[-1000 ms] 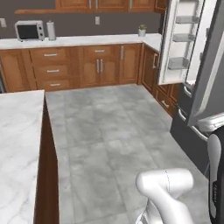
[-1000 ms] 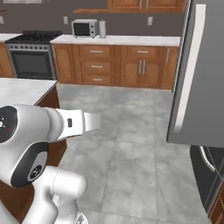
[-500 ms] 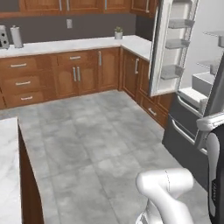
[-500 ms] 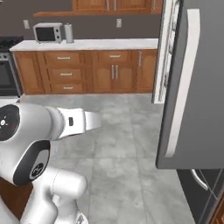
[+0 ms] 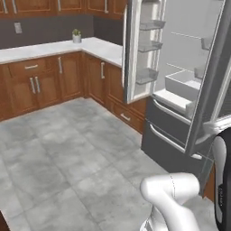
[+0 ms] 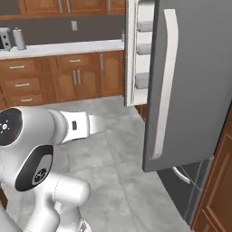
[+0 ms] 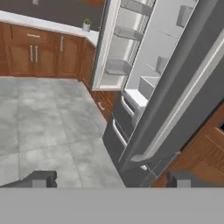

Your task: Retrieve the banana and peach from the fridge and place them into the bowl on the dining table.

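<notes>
1. The fridge (image 5: 180,90) runs off the top and right edges of the left base view; its near door (image 6: 190,86), seen edge-on, hides part of the shelves.
2. In the right base view that grey door covers the whole interior and is cut by the top and right edges.
3. In the hand view the door slants across the compartment; what lies on the shelves behind it cannot be told.
4. The small potted plant (image 5: 76,35) on the counter (image 5: 54,48) is small but can be made out.
</notes>
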